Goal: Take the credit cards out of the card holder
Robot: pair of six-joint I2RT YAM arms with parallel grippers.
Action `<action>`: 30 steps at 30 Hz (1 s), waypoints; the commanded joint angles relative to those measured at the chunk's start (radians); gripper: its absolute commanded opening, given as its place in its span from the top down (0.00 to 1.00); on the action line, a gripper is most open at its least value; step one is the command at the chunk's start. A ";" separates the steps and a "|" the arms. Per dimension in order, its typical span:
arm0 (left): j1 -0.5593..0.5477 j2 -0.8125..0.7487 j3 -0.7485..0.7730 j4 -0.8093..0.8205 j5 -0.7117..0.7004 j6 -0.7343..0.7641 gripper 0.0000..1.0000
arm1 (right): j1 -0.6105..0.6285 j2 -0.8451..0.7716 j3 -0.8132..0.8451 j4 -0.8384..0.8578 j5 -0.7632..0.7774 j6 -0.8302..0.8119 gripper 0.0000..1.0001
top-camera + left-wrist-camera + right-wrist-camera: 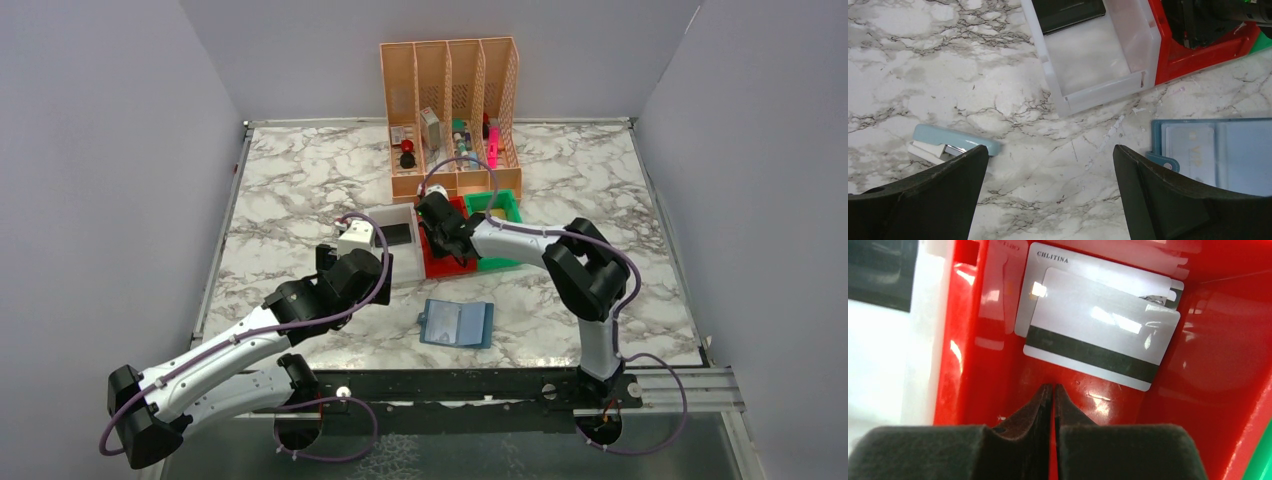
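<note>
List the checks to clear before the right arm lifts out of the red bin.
1. Right end effector shut and empty: ok.
2. Cards lying flat in the red bin, apart from the fingertips: ok.
3. Left end effector open, holding nothing: ok.
4. Card holder lying open on the table: ok.
5. Card holder emptied: cannot tell; one clear pocket seems to show a card.

The card holder (pixel 1220 155) runs off the right edge — the stapler (pixel 948 141) (pale blue) sits half hidden behind the left pincer (pixel 1050 152).
</note>
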 commanded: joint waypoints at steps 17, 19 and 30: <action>0.006 0.007 0.016 0.003 0.017 0.014 0.01 | -0.014 0.099 0.079 -0.002 0.163 -0.051 0.89; 0.006 0.010 0.016 0.003 0.017 0.014 0.01 | -0.014 0.083 0.069 -0.006 0.158 -0.057 0.89; 0.006 0.018 0.018 0.003 0.018 0.013 0.01 | -0.014 -0.224 -0.072 0.024 -0.070 -0.047 0.77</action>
